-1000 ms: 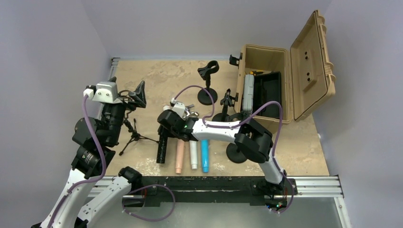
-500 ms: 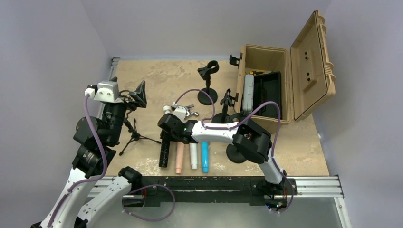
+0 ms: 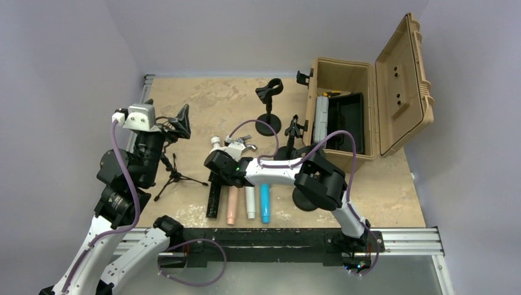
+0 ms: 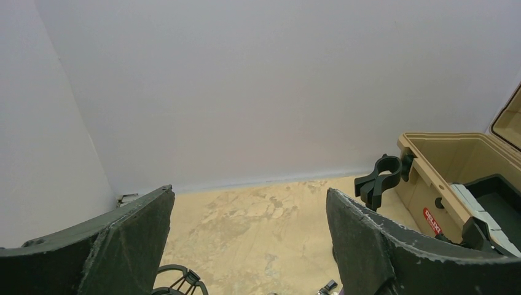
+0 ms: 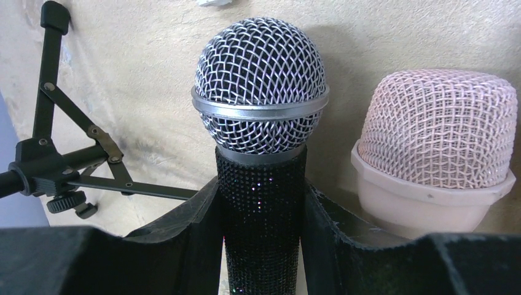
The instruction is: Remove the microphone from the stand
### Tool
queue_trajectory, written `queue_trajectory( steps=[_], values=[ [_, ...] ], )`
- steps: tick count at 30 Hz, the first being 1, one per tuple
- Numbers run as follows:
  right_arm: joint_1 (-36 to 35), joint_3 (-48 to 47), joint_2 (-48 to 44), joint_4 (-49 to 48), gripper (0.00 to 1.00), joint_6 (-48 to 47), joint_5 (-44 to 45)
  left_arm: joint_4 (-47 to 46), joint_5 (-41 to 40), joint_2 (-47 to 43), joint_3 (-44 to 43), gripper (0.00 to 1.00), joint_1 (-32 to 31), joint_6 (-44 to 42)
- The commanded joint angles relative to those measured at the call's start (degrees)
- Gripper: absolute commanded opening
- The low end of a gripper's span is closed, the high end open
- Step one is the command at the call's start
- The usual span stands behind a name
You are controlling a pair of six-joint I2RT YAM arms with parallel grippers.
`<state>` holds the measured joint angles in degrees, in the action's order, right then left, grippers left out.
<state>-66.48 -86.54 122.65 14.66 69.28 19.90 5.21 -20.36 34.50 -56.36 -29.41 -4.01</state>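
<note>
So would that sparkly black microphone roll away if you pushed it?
Probably a little: the black microphone has a round handle, though its wider mesh head would likely curve its path. The pink microphone right beside it should stop it that way. Its bumpy glitter skin probably isn't slippery.

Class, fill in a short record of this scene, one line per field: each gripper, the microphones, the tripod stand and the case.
left gripper: open, raised, holding nothing
right gripper: shut on the black microphone
black microphone position: off any stand, leftmost of the row, next to the pink microphone
other microphones: pink microphone, white microphone and blue microphone lie side by side on the table
tripod stand: left of the row, under the left arm
case: at the right, lid open
</note>
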Motion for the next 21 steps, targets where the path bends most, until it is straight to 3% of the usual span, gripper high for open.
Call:
queue_trajectory(
  steps=[1, 7, 21],
  values=[
    [-0.31, -1.61, 0.73, 2.49, 0.14, 1.34, 2.27, -1.7, 0.28, 0.48, -0.06, 0.9, -0.45, 0.5],
    [-0.23, -2.32, 1.18, 3.51, 0.23, 1.44, 3.1, -1.65, 0.3, 0.61, 0.01, 0.9, -0.46, 0.66],
    [-0.31, -2.38, -2.54, 3.5, 0.6, -0.5, 6.99, -1.51, 0.5, 1.09, -0.01, 0.9, -0.58, 0.76]
  ],
)
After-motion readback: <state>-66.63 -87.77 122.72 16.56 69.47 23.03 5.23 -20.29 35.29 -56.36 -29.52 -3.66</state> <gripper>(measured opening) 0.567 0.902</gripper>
